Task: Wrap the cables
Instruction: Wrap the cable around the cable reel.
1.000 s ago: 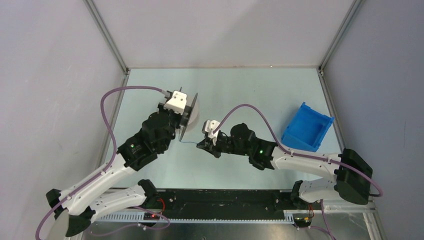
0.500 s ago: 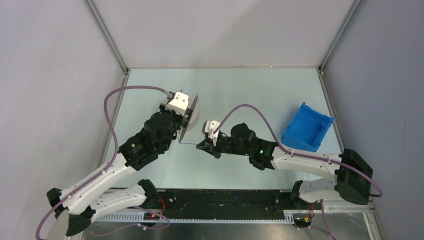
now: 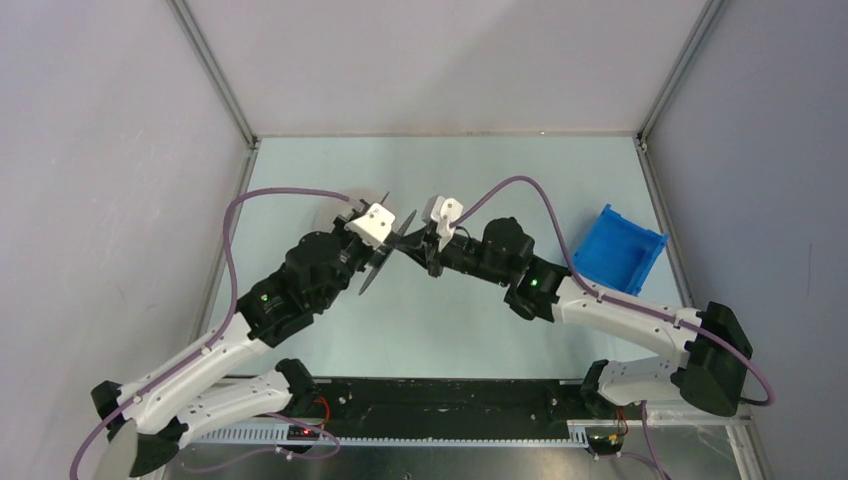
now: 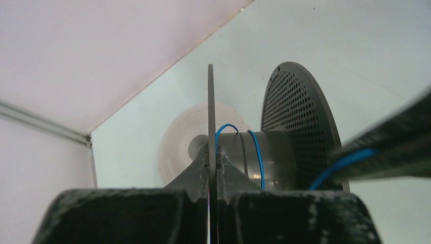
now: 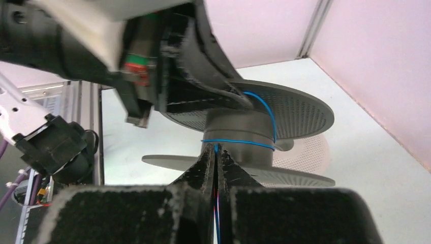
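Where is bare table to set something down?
Bare: the far strip of table along the back wall, and the near middle by the black rail. Crowded: the centre, where left gripper and right gripper meet at the spool.

Mid-counter (image 3: 450,330), the left gripper (image 4: 212,155) has its jaws clamped on the near flange of the spool (image 4: 292,117), holding it on edge. The right gripper (image 5: 217,155) sits just beside it on the right, jaws pinched on the cable (image 4: 256,152), which wraps the hub between the two flanges. Behind the held spool a second spool (image 4: 175,145) lies flat on the counter, and the bin (image 3: 612,255) sits well apart, over by the right wall.
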You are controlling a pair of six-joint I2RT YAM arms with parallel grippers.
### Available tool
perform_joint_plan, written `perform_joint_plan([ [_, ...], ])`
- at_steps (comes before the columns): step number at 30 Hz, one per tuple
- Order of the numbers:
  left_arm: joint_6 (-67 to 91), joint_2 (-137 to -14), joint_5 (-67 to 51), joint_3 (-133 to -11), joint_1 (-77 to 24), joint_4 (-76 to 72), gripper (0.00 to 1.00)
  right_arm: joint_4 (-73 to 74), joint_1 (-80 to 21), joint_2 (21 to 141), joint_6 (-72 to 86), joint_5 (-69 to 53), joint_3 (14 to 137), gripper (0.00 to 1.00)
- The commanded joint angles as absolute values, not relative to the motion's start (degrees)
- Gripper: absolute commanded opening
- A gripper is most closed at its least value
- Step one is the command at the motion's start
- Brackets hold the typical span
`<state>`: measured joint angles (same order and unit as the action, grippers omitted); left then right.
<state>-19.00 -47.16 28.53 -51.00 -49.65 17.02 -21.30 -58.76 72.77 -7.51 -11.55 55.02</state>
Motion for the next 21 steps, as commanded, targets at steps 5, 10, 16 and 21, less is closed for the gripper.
perform_joint_plan([
  [5,-28.94,-42.47,18.41,-47.55,-49.36,14.07,0.0,-22.49,-54.16,74.33,-4.94,-10.02,60.11,0.0],
  [10,-34.48,-39.8,12.04,-45.1,-49.31,14.11,0.0,-18.18,-50.18,74.35,-2.36,-13.13,60.12,0.0],
  [16,-35.97,-38.77,8.62,-45.15,-49.35,14.06,0.0,-11.76,-46.37,75.46,-0.21,-18.18,60.12,0.0],
  [21,-36.5,-39.48,8.31,-45.63,-49.32,14.0,0.0,-9.59,-45.73,77.11,1.12,-23.75,59.94,0.02],
])
